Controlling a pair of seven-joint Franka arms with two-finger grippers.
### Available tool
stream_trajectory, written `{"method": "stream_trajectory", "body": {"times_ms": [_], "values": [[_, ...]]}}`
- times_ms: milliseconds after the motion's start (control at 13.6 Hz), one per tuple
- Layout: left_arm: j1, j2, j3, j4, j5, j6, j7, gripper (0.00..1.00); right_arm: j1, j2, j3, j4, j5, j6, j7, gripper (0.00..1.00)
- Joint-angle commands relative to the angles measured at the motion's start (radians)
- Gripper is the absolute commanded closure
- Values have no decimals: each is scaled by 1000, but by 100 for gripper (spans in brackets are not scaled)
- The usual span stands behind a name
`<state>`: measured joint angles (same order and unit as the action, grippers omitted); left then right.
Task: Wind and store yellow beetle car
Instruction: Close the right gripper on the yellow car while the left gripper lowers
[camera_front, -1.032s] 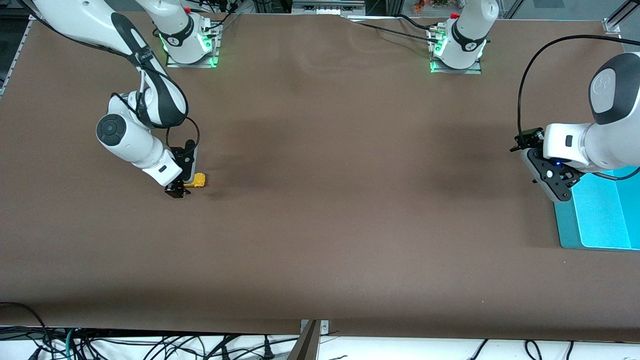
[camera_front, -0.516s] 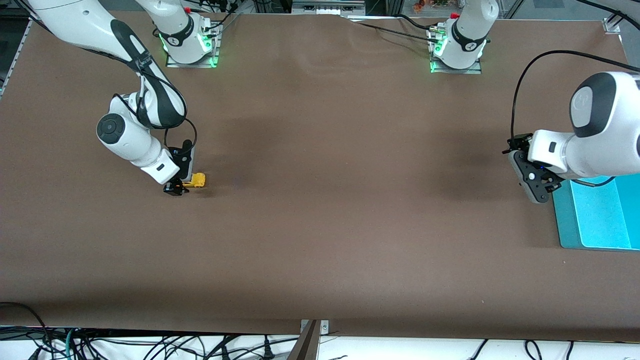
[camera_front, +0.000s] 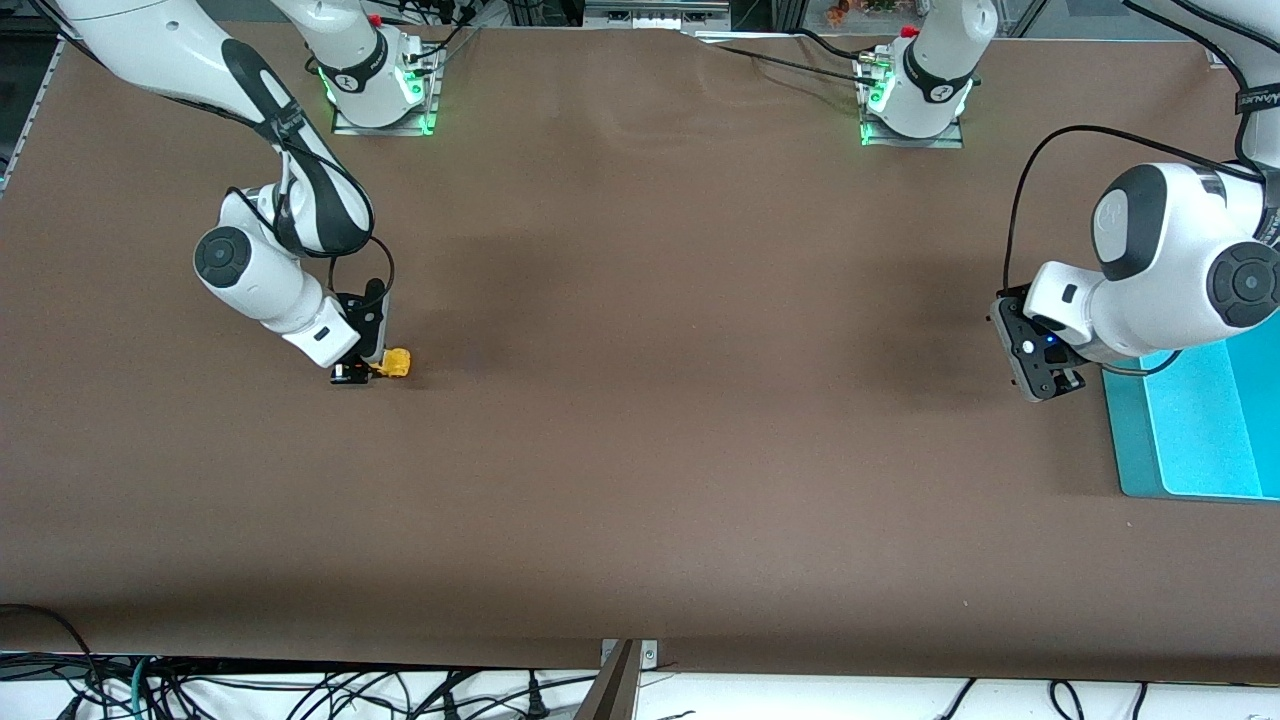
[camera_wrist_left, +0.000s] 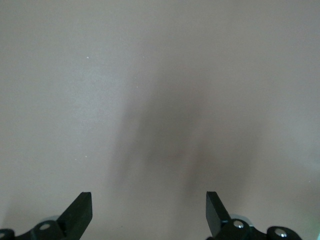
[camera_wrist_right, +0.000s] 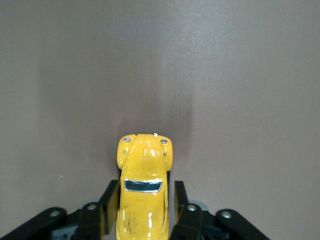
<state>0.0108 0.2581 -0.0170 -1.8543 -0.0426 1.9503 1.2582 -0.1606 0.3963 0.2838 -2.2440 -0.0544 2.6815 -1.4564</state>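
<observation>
Toward the right arm's end of the bench, the right pincer sits low at the brown surface with its fingers on either side of the yellow beetle car, still closing on it. The car's rounded hood pokes out past the fingertips, and it appears to rest on the bench. Near the other end, the left pincer hangs over bare surface just beside a turquoise tray, its fingers spread wide apart, holding nothing.
</observation>
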Motion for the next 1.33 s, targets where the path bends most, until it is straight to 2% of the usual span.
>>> {"method": "stream_trajectory", "body": {"times_ms": [0,147,516,737,1253], "values": [[3,-45,-6,-58,26,65,99,0,-13,-10,6,-26,-13,24,-10,55],[8,-46,-6,-83,17,102,141,0,-13,-10,6,-28,-15,20,-10,57],[8,-45,-6,-74,27,116,217,0,-11,-20,9,-29,-19,11,-67,58],[6,-39,-6,-80,24,191,419,0,-11,-30,11,-28,-19,11,-131,61],[15,-34,-6,-83,-3,184,435,0,-14,-11,17,-25,-7,20,-131,62]]}}
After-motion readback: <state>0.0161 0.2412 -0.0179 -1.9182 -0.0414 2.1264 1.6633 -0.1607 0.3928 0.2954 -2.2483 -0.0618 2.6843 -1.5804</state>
